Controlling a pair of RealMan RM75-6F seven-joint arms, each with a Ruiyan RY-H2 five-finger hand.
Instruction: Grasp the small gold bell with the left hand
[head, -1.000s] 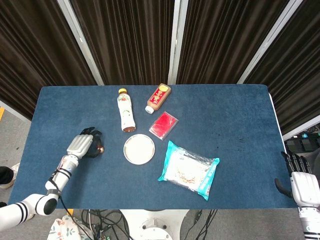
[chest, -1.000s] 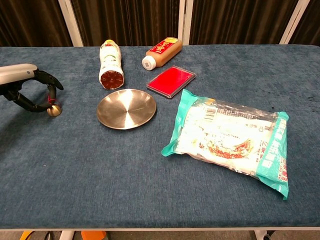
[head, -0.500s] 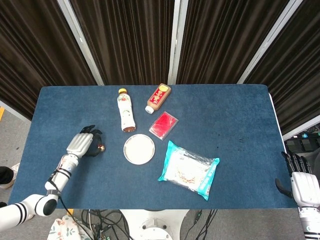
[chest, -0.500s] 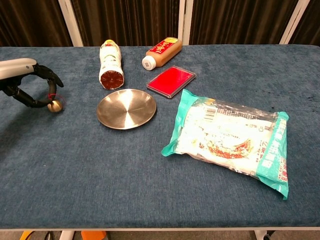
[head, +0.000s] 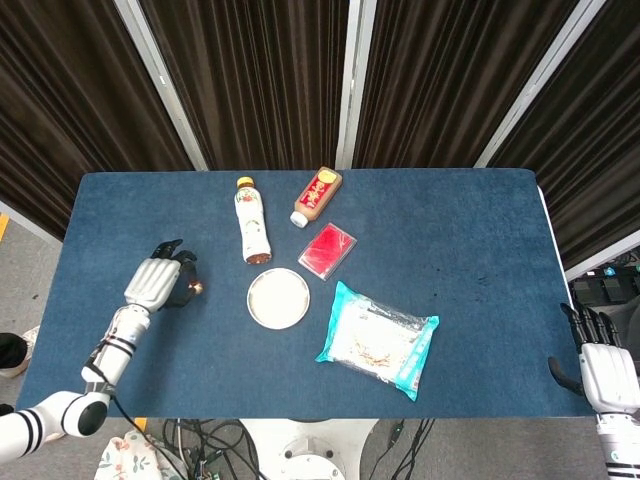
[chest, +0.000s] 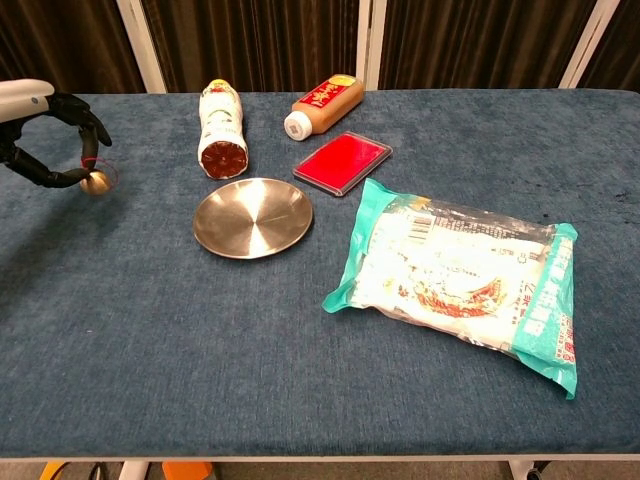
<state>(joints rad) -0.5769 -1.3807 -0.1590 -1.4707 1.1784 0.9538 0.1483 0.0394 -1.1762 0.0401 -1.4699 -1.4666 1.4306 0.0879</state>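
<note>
The small gold bell (chest: 96, 182) is near the left edge of the table (chest: 300, 330), pinched at the fingertips of the left hand (chest: 40, 140). In the chest view the fingers (chest: 82, 118) curl over the bell from above, and the bell seems to hang just off the blue cloth. It sits on the side of the hand that faces the metal plate (chest: 252, 217). The right hand (head: 605, 368) is far away, past the table's right edge, fingers spread and empty.
</note>
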